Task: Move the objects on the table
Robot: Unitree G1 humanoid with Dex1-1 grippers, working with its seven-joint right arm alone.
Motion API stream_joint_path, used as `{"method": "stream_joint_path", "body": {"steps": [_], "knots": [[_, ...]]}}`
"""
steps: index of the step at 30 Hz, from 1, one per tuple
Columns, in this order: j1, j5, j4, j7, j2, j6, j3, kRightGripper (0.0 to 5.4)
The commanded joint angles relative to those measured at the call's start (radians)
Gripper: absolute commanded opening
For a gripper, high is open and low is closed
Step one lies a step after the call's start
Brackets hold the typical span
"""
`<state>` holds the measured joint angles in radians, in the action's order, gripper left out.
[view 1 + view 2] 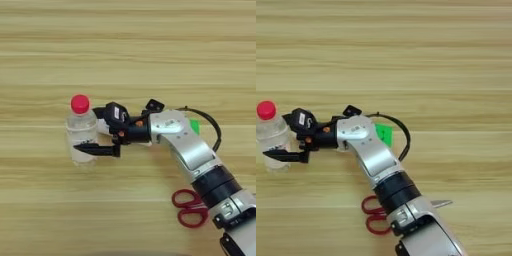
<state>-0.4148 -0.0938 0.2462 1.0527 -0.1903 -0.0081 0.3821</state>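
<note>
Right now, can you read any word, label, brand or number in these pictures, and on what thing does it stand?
No text can be read.
Bottle: clear, red cap, no label to be seen.
Right gripper: a small white patch on its black body, too blurred to read.
Scissors: red handles, no marking visible.
Green thing behind the arm: no marking visible.

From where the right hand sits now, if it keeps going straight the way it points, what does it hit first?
The right hand points toward the robot's left, and the clear bottle with the red cap already stands between its fingers. The bottle is first in that line; beyond it only bare table shows.
</note>
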Motion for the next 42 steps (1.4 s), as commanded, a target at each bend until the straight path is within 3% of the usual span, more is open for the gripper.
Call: {"method": "stream_joint_path", "body": {"steps": [1, 8, 15, 19, 27, 38, 42], "knots": [[-0.082, 0.001, -0.009, -0.043, 0.013, -0.045, -0.037, 3.45], [-0.120, -0.046, -0.021, -0.083, 0.049, -0.037, -0.112, 3.20], [-0.273, -0.068, 0.105, -0.257, 0.043, -0.080, -0.306, 3.15], [-0.343, -0.041, 0.203, -0.344, 0.010, -0.123, -0.375, 3.15], [-0.401, 0.017, 0.372, -0.428, -0.026, -0.198, -0.404, 3.14], [-0.414, 0.027, 0.455, -0.408, -0.021, -0.226, -0.383, 3.13], [-0.415, 0.027, 0.462, -0.404, -0.019, -0.229, -0.381, 3.82]]}}
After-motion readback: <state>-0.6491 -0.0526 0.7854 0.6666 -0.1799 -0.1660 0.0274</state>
